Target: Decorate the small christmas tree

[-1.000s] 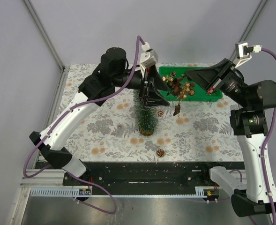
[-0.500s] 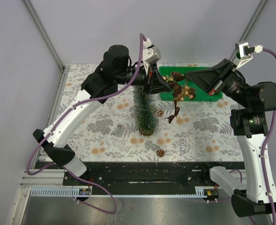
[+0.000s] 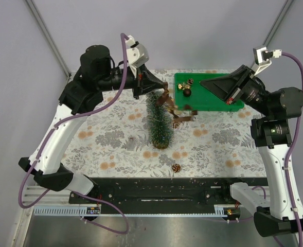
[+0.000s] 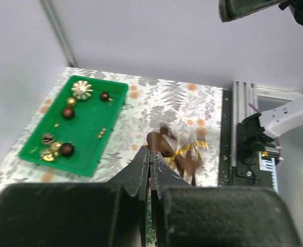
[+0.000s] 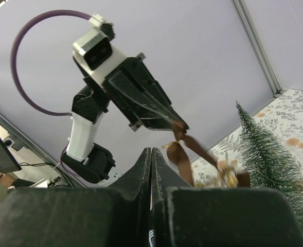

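Brown-and-gold ribbon (image 3: 178,110): clamping in fully closed left jaws, dangling beside small christmas tree (image 3: 159,122) standing upright mid-desk. Holding right jaws closed, empty, raised near green tray (image 3: 213,104).

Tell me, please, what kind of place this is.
Likely a robotics lab test cell, not a home: the left arm and right arm are mounted on a metal rail, and plain grey panels enclose the flowered table.
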`<state>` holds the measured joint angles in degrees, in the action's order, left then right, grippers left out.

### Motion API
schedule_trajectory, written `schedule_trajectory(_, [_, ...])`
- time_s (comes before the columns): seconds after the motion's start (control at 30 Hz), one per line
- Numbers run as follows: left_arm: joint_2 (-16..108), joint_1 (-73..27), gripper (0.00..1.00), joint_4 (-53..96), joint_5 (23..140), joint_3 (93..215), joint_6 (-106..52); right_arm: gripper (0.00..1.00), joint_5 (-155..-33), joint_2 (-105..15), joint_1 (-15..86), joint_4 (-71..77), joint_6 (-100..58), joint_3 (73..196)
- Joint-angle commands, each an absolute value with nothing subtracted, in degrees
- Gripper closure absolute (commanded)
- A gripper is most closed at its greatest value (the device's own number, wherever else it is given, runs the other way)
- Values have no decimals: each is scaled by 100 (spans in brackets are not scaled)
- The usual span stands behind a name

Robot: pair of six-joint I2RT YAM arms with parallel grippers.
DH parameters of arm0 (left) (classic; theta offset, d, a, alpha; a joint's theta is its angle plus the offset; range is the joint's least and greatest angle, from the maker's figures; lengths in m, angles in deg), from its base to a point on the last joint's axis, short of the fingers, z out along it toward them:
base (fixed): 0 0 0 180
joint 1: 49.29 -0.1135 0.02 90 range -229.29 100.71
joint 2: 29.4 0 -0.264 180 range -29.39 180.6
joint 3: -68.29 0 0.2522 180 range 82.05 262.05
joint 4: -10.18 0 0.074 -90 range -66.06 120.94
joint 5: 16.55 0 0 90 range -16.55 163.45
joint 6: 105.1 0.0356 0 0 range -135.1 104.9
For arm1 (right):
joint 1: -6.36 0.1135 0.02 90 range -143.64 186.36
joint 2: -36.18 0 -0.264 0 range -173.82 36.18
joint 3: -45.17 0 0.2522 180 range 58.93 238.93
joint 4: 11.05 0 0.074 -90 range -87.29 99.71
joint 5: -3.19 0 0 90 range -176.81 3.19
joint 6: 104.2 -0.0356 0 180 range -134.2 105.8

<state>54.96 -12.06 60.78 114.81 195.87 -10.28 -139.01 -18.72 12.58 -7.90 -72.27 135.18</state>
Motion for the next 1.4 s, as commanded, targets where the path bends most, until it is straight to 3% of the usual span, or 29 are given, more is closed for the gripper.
schedule_trajectory(0.0, [5085,-1483,100,6234,10976,19569,-439,100,-14024,-1998,1251,-775,-6940,13513])
schedule_trajectory(0.4, [4777,-1721,100,6357,11089,19244,-438,99,-13928,-2148,1374,-574,-6554,13337])
schedule_trajectory(0.57, [4769,-1721,100,6358,11124,19253,-456,83,-13989,-2069,1436,-117,-6053,13215])
schedule_trajectory(0.77, [4804,-1721,100,6375,11264,19410,-535,56,-14183,-2025,1664,182,-5245,12652])
schedule_trajectory(0.87, [4839,-1712,100,6384,11361,19525,-579,49,-14042,-2103,1936,779,-4692,12432])
schedule_trajectory(1.37, [4338,-1808,100,6718,10843,18612,-95,49,-12900,-2544,3000,1264,-3592,12265])
